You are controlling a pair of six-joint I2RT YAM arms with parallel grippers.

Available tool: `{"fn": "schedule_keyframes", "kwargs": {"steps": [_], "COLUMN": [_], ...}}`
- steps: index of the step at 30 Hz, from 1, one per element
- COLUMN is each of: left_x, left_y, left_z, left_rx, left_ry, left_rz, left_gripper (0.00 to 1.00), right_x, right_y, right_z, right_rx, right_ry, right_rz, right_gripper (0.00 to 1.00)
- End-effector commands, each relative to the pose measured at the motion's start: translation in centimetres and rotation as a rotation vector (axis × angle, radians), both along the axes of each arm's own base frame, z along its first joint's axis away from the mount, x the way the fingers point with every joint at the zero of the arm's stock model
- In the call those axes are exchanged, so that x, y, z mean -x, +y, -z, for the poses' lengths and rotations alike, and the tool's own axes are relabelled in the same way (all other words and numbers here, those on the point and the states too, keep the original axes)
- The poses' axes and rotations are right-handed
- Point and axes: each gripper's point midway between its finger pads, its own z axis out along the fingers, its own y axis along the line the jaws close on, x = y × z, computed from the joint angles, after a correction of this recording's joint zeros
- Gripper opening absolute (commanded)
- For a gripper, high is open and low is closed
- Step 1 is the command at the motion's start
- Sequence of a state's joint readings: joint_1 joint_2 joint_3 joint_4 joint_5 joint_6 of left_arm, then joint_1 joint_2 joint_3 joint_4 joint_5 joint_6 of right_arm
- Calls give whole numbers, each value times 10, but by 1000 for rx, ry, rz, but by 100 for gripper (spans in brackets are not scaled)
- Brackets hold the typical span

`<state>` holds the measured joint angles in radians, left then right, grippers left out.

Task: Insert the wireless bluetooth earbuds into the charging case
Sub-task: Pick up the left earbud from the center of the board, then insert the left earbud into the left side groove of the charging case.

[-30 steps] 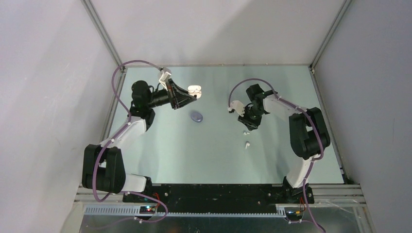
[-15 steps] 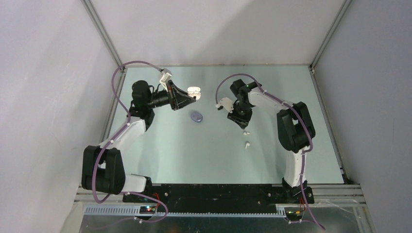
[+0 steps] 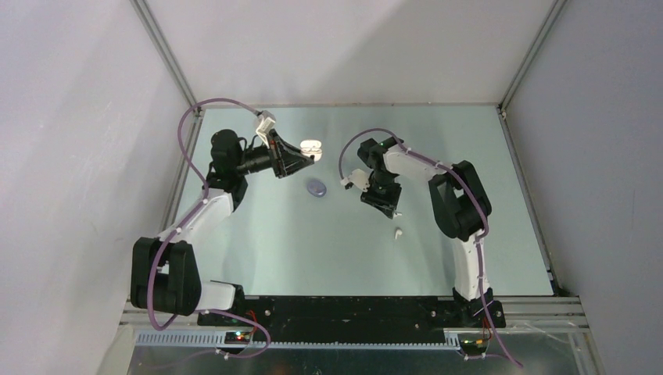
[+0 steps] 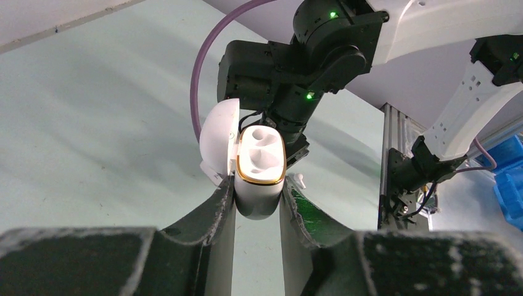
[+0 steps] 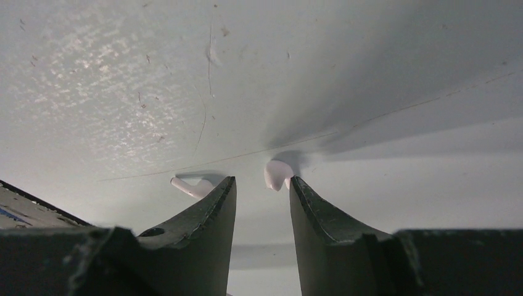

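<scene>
Near mid-worktop, two white earbuds (image 5: pixel 277 174) lie just beyond our open right pincer (image 5: pixel 262 185) tips; our left pincer (image 4: pixel 258 186) clamps the case (image 4: pixel 261 157).

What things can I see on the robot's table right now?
white charging case: one, white with a gold rim, lid open, held up in the left pincer.
purple case: one, purple, lying on the table between the two arms.
white earbuds: two, white, lying on the table just ahead of the right pincer's tips.
purple earbuds: none to be seen.
table: one, pale grey-green, under everything.
left pincer: one, black, closed on the white charging case.
right pincer: one, black, open, low over the table, nothing in it.
</scene>
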<state>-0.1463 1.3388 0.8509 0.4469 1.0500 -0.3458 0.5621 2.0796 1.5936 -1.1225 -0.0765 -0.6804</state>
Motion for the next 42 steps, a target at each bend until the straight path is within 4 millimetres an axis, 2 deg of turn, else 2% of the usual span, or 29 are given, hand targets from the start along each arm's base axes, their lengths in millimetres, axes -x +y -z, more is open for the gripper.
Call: {"fn": "schedule_keyframes", "kwargs": {"steps": [1, 17, 20, 24, 26, 28, 29, 30, 31, 32, 33, 34, 35, 36, 37, 38, 39, 40, 41, 42], "left_x": [0, -1, 0, -1, -2, -2, -2, -2, -2, -3, -4, -3, -7, -6, -10, -10, -12, -10, -11, -8], "left_y": [4, 6, 6, 6, 5, 5, 4, 4, 3, 2, 1, -2, -3, -5, -8, -11, -13, -18, -20, -26], "left_z": [-26, -22, -21, -21, -21, -24, -27, -31, -35, -41, -45, -55, -58, -69, -73, -79, -84, -88, -95, -99], "left_rx": [0, -8, -9, -11, -10, -9, -8, -4, 1, 15, 26, 55, 70, 102, 111, 123, 129, 133, 137, 141], "left_ry": [-104, -100, -99, -98, -98, -106, -116, -135, -146, -162, -164, -177, -178, -188, -190, -194, -205, -218, -236, -247], "left_rz": [-10, -17, -16, -17, -14, -7, 0, 2, 10, 16, 30, 43, 50, 60, 70, 81, 83, 94, 98, 112], "left_gripper": [0, 0, 0, 0, 0, 0, 0, 0, 0, 0, 0, 0, 0, 0, 0, 0, 0, 0, 0, 0], "right_x": [-7, -7, -6, -5, -7, -11, -12, -9, -13, -7, -12, -6, -12, -6, -7, 0, -3, 3, -3, -2], "right_y": [3, 0, 2, 4, 8, 11, 15, 23, 24, 38, 37, 53, 51, 65, 63, 70, 74, 79, 85, 92], "right_z": [-2, 10, 12, 12, 5, -13, -33, -45, -73, -92, -126, -150, -187, -221, -248, -274, -301, -315, -347, -374], "right_rx": [33, 88, 87, 74, 49, -7, -82, -162, -233, -361, -452, -599, -701, -851, -936, -1048, -1120, -1186, -1265, -1353], "right_ry": [-17, -2, 5, 14, 0, -20, -26, -12, -43, -20, -65, -48, -108, -110, -156, -141, -222, -173, -289, -329], "right_rz": [-2, -18, -23, -32, -36, -33, -25, -37, -31, -57, -51, -65, -60, -87, -94, -100, -130, -80, -143, -140], "right_gripper": [42, 34, 29, 17, 9, 4, 1, 0, 0, 0, 0, 0, 0, 0, 0, 0, 0, 0, 0, 0]}}
